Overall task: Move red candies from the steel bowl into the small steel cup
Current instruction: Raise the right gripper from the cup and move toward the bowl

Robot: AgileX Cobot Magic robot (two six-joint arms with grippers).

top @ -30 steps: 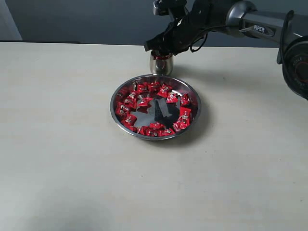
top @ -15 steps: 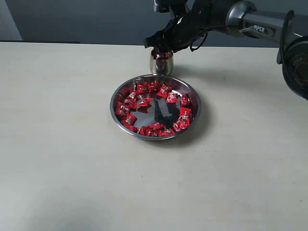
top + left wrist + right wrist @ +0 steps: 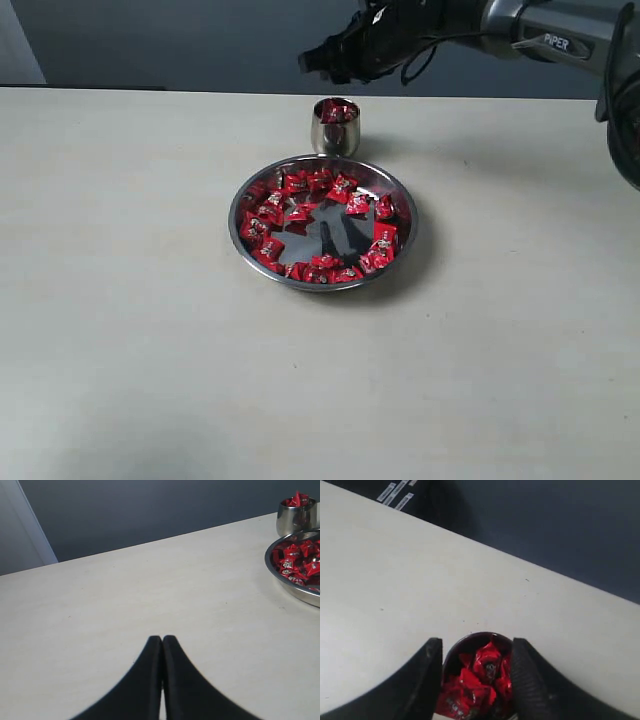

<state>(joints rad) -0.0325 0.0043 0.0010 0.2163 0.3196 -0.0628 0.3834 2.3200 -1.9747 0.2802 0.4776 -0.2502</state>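
The right pincer (image 3: 322, 66) is hovering partly open and empty directly above the small steel cup (image 3: 335, 130), which is brimming with red candies (image 3: 336, 110), while many more are waiting in the steel bowl (image 3: 405, 240) below, beside the cup.

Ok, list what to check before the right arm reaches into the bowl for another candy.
1. The right gripper open and empty: ok.
2. It is clear above the small steel cup: ok.
3. Cup upright beside the steel bowl: ok.
4. Room in the cup: not ok, the red candies poke above its rim.
5. Candies to pick in the bowl: ok, many.
6. The left gripper shut, away from the bowl: ok.
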